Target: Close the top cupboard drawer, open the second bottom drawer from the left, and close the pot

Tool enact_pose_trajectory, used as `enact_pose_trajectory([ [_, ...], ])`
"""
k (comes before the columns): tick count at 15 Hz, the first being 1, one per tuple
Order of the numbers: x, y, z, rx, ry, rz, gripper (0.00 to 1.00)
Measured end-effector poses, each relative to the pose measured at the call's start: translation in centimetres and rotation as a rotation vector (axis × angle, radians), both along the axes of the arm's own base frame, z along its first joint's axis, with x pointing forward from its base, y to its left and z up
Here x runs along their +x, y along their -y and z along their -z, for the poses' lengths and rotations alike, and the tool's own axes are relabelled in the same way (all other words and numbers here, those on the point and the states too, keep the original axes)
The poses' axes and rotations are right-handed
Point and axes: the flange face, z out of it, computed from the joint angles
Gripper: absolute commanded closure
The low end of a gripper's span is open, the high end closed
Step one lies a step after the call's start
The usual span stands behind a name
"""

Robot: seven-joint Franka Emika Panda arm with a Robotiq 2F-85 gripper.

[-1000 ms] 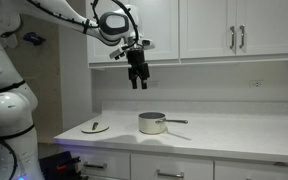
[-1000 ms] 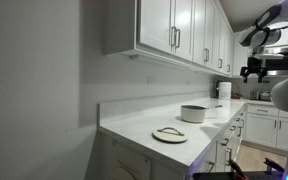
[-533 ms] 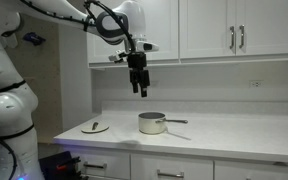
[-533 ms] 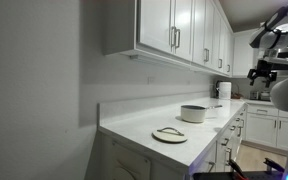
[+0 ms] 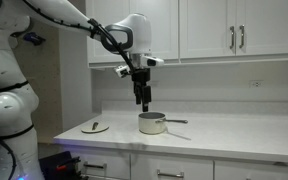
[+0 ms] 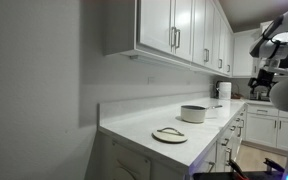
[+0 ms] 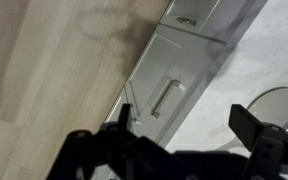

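Top cupboard doors (image 5: 209, 28), white, appear shut, high above the pot (image 5: 152, 123). White counter (image 5: 234, 135) carries the uncovered pot. Robot arm (image 5: 62, 14) reaches in higher than the pot. Round lid (image 5: 95, 127) lies flat on the counter, well apart from the pot. Fingers (image 5: 141, 99) hang spread wide and empty, higher than the pot and apart from it.

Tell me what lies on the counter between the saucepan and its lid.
Nothing: only bare white countertop separates the saucepan from the lid, as both exterior views show.
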Motion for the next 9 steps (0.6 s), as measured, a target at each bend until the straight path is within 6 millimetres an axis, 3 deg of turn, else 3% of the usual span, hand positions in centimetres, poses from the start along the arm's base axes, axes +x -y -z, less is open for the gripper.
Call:
enact_pose_trajectory([
  [5,1.5,0.9,4.5,0.003,0.021,0.063,0.00],
  [9,1.9,1.6,6.9,0.026,0.024,0.101,0.00],
])
